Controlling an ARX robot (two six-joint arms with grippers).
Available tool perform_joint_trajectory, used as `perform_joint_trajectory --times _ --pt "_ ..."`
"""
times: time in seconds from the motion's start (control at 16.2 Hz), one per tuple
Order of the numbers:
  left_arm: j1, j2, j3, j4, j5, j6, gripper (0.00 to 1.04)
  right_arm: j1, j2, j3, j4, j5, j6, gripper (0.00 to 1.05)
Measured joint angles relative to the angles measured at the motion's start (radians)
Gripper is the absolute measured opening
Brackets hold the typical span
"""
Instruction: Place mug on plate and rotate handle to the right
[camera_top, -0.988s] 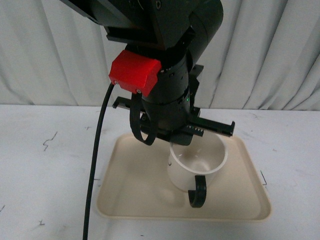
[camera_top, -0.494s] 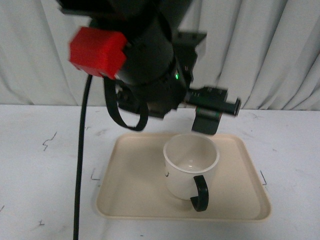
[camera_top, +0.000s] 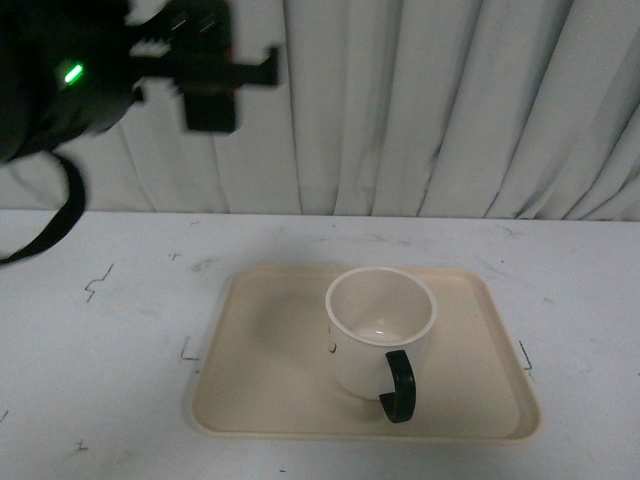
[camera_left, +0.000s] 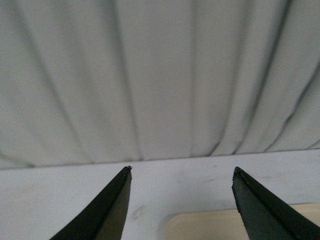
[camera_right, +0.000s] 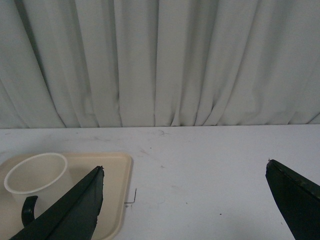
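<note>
Mug stood upright on plate, right of centre. Handle pointed about 6 o'clock, not yet 3. My left jaws apart, empty, high at 10 o'clock; right jaws wide apart. Risk, I judged: a push on the handle could skid or tip the mug rather than turn it.

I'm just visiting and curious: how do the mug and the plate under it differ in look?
The mug is round and stands upright; the plate is a flat rectangle with rounded corners and a low rim. The mug is much narrower than the plate, which it stands on. The mug has a black handle; the plate has none. Both are pale, cream to beige.
</note>
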Motion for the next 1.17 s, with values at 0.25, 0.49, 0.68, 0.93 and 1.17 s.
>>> perform_joint_trajectory --times 0.25,0.49,0.68,0.93,1.17 --pt "0.092 -0.159 -0.18 0.114 0.056 -0.011 0.36 0.0 0.0 0.0 0.0 0.0 0.0 0.98" --pt "0.204 -0.34 -0.403 0.106 0.188 -0.014 0.02 0.0 0.0 0.0 0.0 0.0 0.0 0.98" --pt "0.274 -0.496 -0.488 0.077 0.257 -0.014 0.02 0.0 0.0 0.0 0.0 0.0 0.0 0.98" --pt "0.341 -0.674 -0.573 -0.024 0.32 -0.014 0.02 0.0 0.0 0.0 0.0 0.0 0.0 0.98" --pt "0.447 -0.837 -0.655 -0.116 0.431 -0.016 0.02 0.0 0.0 0.0 0.0 0.0 0.0 0.98"
